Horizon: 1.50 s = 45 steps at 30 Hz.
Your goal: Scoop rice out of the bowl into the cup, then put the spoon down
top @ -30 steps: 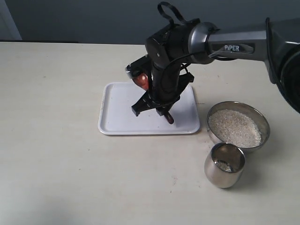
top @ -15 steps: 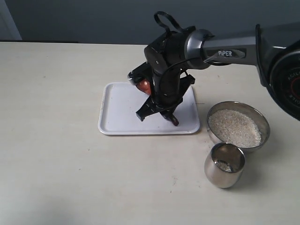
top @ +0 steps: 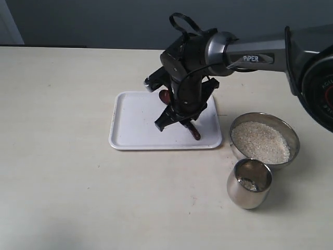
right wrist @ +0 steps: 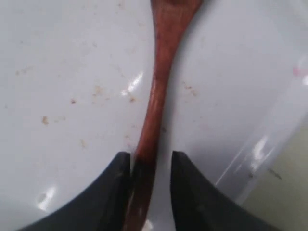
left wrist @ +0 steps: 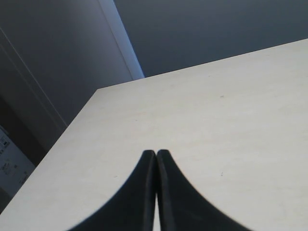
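Exterior view, rice (top: pixel 260 141) fills bowl (top: pixel 294 136), dusts cup (top: pixel 248 197)

reddish-brown spoon (right wrist: pixel 156 96), white tray (top: pixel 130 120), off-white rice (top: pixel 260 141), silver bowl (top: pixel 294 140) and cup (top: pixel 248 195).

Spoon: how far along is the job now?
Done: a little rice lies in the cup. In hand: the spoon seems to lie on the tray, the right gripper open around its handle. Left: only to draw the gripper away, I think.

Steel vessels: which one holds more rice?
The wide, shallow bowl, nearer the tray, is filled with rice; the smaller, taller cup holds only a few grains.
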Each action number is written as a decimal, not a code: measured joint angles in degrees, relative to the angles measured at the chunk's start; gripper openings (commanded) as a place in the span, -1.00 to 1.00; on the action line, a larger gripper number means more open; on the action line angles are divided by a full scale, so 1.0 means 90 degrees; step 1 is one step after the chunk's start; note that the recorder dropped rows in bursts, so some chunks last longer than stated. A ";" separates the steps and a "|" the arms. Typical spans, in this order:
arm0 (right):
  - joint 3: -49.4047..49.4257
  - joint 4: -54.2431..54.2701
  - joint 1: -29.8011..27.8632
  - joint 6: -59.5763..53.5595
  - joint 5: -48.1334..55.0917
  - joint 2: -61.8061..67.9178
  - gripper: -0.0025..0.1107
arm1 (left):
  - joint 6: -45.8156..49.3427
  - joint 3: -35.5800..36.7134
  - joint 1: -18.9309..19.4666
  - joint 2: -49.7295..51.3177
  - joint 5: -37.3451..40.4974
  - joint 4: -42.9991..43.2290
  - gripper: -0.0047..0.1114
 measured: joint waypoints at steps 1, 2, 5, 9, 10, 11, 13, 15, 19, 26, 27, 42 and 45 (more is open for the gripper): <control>0.0000 -0.0052 0.0000 0.0108 0.0000 -0.0094 -0.51 | 0.0000 0.0000 0.0000 0.0000 0.0000 0.0000 -0.91; 0.0000 -0.0097 0.0000 0.0233 0.0000 -0.0198 -0.58 | 0.0000 0.0000 0.0000 0.0000 0.0000 0.0000 -0.91; 0.0000 -0.0181 0.0000 0.0491 0.0043 -0.0752 -0.93 | 0.0000 0.0000 0.0000 0.0000 0.0000 0.0000 -0.91; 0.0000 -0.0210 0.0000 0.0593 0.0069 -0.1660 -0.97 | 0.0000 0.0000 0.0000 0.0000 0.0000 0.0000 -0.91; 0.0000 -0.0210 0.0000 0.0604 0.0069 -0.1917 -0.97 | 0.0000 0.0000 0.0000 0.0000 0.0000 0.0000 -0.91; 0.0000 -0.0210 0.0000 0.0604 0.0069 -0.2122 -0.97 | 0.0000 0.0000 0.0000 0.0000 0.0000 0.0000 -0.91; 0.0099 -0.0157 0.0000 0.0628 -0.0037 -0.2675 -0.97 | 0.0000 0.0000 0.0000 0.0000 0.0000 0.0000 -0.91; 0.0313 0.0007 0.0000 0.0628 -0.0271 -0.3288 -0.97 | 0.0000 0.0000 0.0000 0.0000 0.0000 0.0000 -0.91; 0.1186 0.0404 0.0104 0.0642 -0.0751 -0.4571 -0.97 | 0.0000 0.0000 0.0000 0.0000 0.0000 0.0000 -0.91; 0.3417 0.0512 0.0412 0.0815 -0.1992 -0.6801 -0.97 | 0.0000 0.0000 0.0000 0.0000 0.0000 0.0000 -0.91; 0.3634 0.0495 0.0412 0.0847 -0.2031 -0.7024 -0.97 | 0.0000 0.0000 0.0000 0.0000 0.0000 0.0000 -0.91; 0.4100 -0.0107 0.0412 0.0593 -0.1237 -0.7730 -0.97 | 0.0000 0.0000 0.0000 0.0000 0.0000 0.0000 -0.91; 0.4100 -0.0300 0.0412 0.0570 -0.1210 -0.7730 -0.97 | 0.0000 0.0000 0.0000 0.0000 0.0000 0.0000 -0.91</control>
